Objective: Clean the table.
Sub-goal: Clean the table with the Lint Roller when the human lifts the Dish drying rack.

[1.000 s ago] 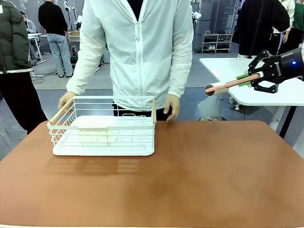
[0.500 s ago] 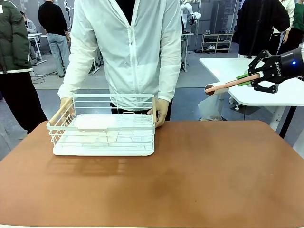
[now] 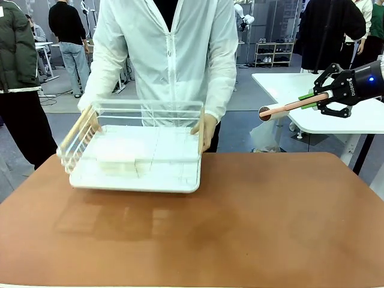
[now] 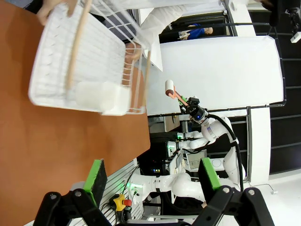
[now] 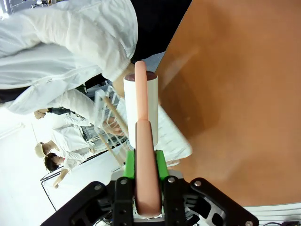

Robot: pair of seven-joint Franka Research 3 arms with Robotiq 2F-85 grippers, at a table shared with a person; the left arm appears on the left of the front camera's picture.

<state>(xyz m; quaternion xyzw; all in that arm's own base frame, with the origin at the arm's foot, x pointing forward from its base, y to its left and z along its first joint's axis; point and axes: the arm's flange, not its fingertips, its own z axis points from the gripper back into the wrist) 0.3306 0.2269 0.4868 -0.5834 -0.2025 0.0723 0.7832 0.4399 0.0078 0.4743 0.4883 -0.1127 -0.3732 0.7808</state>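
No wiping looks done yet. The desk (image 3: 258, 222) spans the lower half of the front view. At centre left a person holds a white wire rack (image 3: 138, 159), one hand (image 3: 206, 129) at its right end. The rack is tilted and apparently just off the surface, though blur makes that uncertain. With the rack gone, the whole top would be left to go over.

The right fingers (image 5: 129, 165) are clamped tight on the pink handle of a lint roller (image 3: 282, 109) at the upper right of the front view, above and beyond the desk's far right corner. The left fingers (image 4: 97, 180) stand wide apart and empty, with the desk along the left of their view, well apart from them.
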